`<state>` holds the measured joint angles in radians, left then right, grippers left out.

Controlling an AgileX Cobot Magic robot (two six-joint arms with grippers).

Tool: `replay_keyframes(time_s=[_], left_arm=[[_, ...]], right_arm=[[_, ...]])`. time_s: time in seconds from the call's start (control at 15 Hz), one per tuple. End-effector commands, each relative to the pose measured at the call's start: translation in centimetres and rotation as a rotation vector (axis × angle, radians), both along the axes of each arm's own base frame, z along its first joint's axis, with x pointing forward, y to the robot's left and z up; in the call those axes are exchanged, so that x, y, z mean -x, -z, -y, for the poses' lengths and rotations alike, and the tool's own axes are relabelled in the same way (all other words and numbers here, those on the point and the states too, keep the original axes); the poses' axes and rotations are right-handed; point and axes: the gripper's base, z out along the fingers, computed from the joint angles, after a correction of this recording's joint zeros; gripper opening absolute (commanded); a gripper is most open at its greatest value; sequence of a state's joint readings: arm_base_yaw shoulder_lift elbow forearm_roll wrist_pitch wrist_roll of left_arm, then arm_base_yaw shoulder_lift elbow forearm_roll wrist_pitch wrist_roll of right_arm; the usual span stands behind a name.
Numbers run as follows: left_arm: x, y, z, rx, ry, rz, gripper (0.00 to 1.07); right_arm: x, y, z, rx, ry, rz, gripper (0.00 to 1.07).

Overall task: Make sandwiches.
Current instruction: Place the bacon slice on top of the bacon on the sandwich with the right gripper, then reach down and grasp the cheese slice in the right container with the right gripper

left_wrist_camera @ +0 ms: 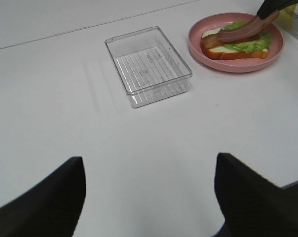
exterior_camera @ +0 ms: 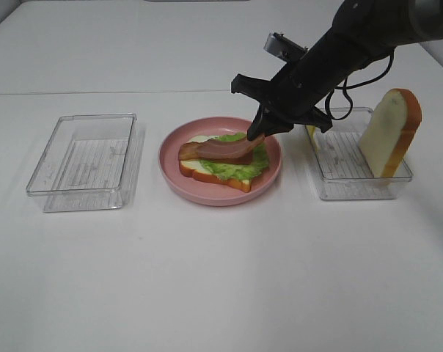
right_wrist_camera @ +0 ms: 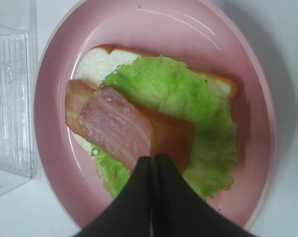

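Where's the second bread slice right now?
In the exterior high view the second bread slice stands on edge in the right clear tray, right of the pink plate.

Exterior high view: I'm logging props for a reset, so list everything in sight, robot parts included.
Table: one, white, underneath.
Plate: one, pink, centre.
Bread slices: two, white, orange-brown crust; one under the plate's stack, one upright in the right tray.
Lettuce: one, green, on the bread.
Bacon: seemingly two strips, reddish-brown, on the lettuce.
Trays: two, clear, left and right of the plate.
Yellow piece: one, right tray, mostly hidden.
Right gripper: black, jaws shut on upper bacon strip.
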<state>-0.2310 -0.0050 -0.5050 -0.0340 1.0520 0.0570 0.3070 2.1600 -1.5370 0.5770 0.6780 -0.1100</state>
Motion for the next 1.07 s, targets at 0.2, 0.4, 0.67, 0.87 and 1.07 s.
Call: replay_keyframes(time_s=[0.2, 0.4, 0.67, 0.87, 1.07], left_arm=[[0.3, -0.1, -0.1, 0.016, 0.0, 0.033, 0.7], [0.3, -0.1, -0.1, 0.016, 0.0, 0.033, 0.7], [0.3, -0.1, -0.1, 0.016, 0.0, 0.033, 0.7], [0.3, -0.1, -0.1, 0.016, 0.0, 0.033, 0.7], [0.3, -0.1, -0.1, 0.016, 0.0, 0.033, 0.7]], right_arm=[[0.0, -0.4, 0.0, -0.015, 0.001, -0.006, 0.15], [0.1, -0.4, -0.1, -0.014, -0.01, -0.017, 0.53], [0.5, -1.2, -0.1, -0.009, -0.087, 0.008, 0.69], [0.7, -3.1, 0.0, -0.013, -0.105, 0.051, 0.7], [1.1, -5.4, 0.4, 0.014, -0.128, 0.121, 0.76]])
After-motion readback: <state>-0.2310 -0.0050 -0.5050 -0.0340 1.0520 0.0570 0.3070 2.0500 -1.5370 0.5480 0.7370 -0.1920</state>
